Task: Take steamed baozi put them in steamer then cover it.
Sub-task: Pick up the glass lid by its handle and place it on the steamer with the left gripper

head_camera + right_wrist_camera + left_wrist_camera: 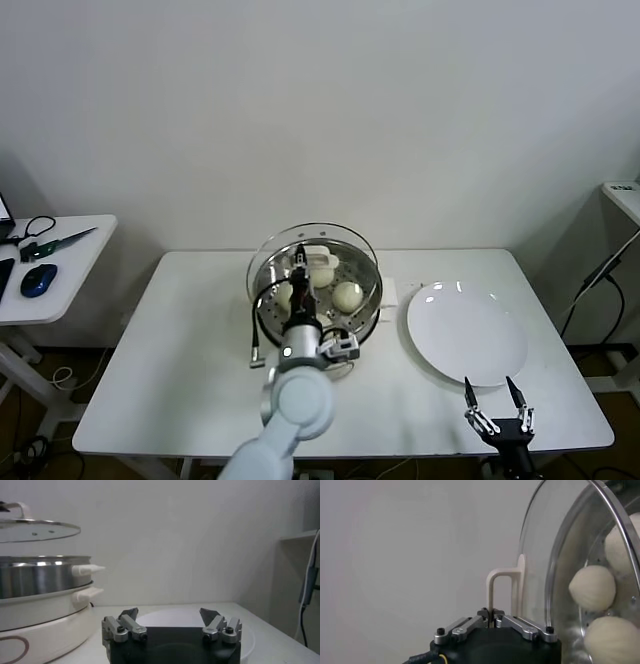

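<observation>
The left tool (492, 616) is seen pressed together on the cream-white handle (502, 592) of the cover (315, 245), which is held a little above the steamer (42, 575), level and not yet resting on its rim. Beyond that tool, under the glass, the steamed baozi (592, 587) are seen lying inside the steel basket on its perforated floor; three are made out through the lid in the left wrist view. The steamer stands on the white counter (180, 350). To the right of the steamer a flat white plate (465, 335) is seen, bare. The right tool (498, 408) is kept low at the near edge of the counter, just in front of the plate, its fingers (127, 615) spread wide and holding nothing
</observation>
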